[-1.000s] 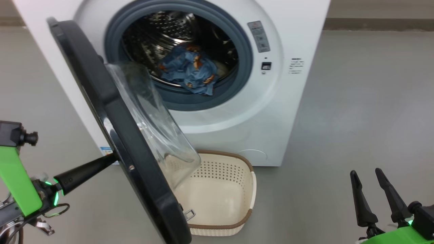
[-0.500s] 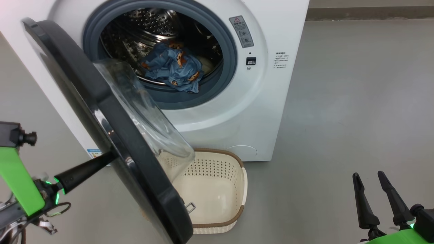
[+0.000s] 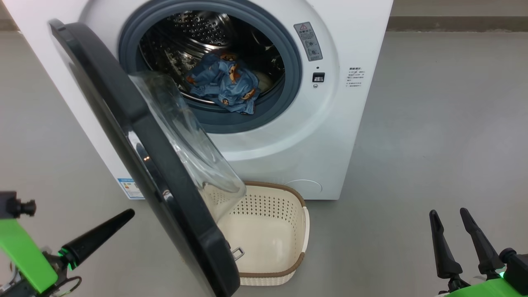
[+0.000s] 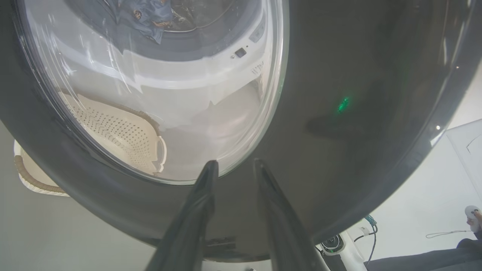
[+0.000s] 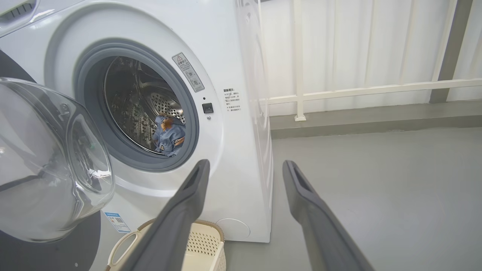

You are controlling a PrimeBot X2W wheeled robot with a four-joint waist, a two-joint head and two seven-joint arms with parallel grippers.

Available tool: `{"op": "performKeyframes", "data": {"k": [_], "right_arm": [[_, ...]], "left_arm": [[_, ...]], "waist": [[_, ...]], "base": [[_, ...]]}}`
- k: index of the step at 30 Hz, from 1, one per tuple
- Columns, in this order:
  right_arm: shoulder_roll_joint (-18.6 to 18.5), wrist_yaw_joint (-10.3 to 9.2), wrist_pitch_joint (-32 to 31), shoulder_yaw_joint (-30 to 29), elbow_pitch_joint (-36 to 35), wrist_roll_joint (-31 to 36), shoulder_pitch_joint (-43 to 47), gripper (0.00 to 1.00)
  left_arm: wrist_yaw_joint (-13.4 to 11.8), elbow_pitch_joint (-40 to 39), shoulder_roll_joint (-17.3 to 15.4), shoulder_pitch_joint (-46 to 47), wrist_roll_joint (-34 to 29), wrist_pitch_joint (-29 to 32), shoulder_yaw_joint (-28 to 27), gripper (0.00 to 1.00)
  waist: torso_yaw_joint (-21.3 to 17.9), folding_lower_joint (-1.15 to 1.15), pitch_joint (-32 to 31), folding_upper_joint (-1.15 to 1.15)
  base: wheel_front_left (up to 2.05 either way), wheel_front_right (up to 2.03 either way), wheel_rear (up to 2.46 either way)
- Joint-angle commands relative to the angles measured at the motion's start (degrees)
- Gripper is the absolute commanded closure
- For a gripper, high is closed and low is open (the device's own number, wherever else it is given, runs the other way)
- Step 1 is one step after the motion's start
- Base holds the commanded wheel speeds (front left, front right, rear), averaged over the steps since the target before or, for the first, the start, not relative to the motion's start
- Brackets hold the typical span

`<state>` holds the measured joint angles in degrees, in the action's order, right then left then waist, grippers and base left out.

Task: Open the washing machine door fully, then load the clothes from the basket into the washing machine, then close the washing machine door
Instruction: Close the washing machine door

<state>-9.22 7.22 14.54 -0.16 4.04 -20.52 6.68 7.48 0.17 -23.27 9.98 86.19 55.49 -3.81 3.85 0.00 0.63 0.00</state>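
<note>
The white washing machine (image 3: 288,156) stands with its black door (image 3: 123,123) swung about halfway out, glass bowl (image 3: 185,140) facing the drum. Blue bear-print clothes (image 3: 222,84) lie inside the drum, with a cream piece behind them. The cream basket (image 3: 303,231) sits on the floor below the door and looks empty. My left gripper (image 3: 123,216) hovers a short way off the door's outer face (image 4: 357,113), and its fingers (image 4: 205,188) are parted on nothing. My right gripper (image 3: 448,213) is open at the lower right, clear of everything.
Bare grey floor (image 3: 433,123) spreads to the machine's right. A white railing (image 5: 297,60) and wall stand behind it. A blue label (image 3: 130,187) marks the machine's lower left corner. Part of a person (image 4: 472,216) and a cable (image 4: 444,235) show beyond the door.
My left gripper has pulled back down and left from the door's outer face, and its fingers have parted. The head camera has shifted. The right gripper has stayed put.
</note>
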Motion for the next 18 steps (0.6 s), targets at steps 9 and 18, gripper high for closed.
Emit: {"op": "performKeyframes", "data": {"k": [9,18], "right_arm": [[-1.53,0.26,0.46,0.92,-1.57,0.75,-0.41,0.00],[-1.68,0.26,0.46,0.58,-1.71,0.72,0.33,0.00]], "left_arm": [[0.01,-2.57,-3.10,-4.55,-5.65,-11.27,-1.91,0.00],[0.01,-2.96,-5.30,-10.01,-10.07,-29.43,3.16,0.00]], "waist": [[0.60,0.00,-0.51,0.00],[0.50,0.00,-0.71,0.00]], "base": [[0.00,0.00,0.00],[0.00,0.00,0.00]]}}
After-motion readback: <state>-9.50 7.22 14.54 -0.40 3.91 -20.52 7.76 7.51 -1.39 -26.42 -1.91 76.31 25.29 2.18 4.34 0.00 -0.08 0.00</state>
